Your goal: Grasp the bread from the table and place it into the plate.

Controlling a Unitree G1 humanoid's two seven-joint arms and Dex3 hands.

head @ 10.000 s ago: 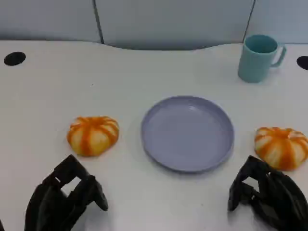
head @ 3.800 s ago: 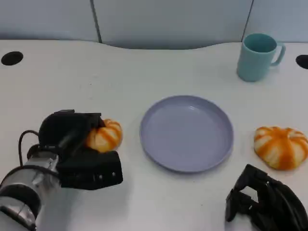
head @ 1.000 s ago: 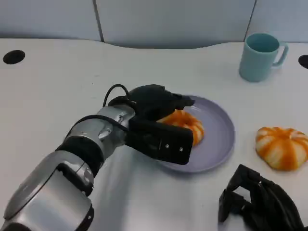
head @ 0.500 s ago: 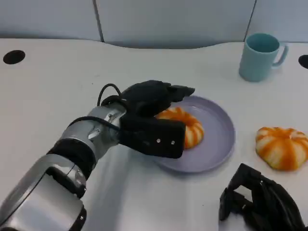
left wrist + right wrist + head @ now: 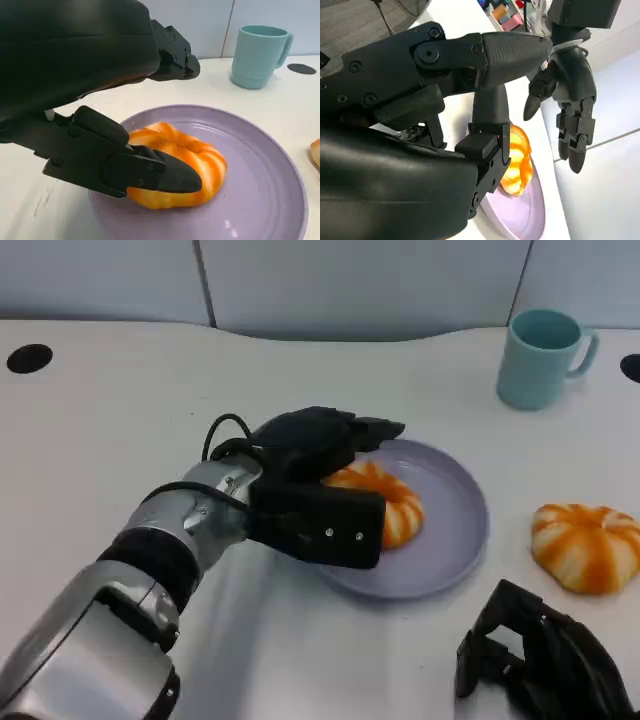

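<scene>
Bread (image 5: 385,502) is sitting in the plate (image 5: 455,530), so we are letting our left hand's (image 5: 315,480) loosened fingers (image 5: 170,176) lift straight clear.

left hand (image 5: 315,485): over the plate's near-left part, fingers around the bread
bread (image 5: 392,502): lying in the plate (image 5: 455,500)
right hand (image 5: 540,660): on the table, curled

A teal mug (image 5: 543,355) stands upright on the white desk (image 5: 120,430) at the upper right of the head view, its handle turned toward the right edge. A round black hole (image 5: 29,359) sits in the desk at the far left, and part of another (image 5: 630,367) shows at the right edge, just beside the mug. Pale wall panels (image 5: 350,285) run behind the desk.
</scene>
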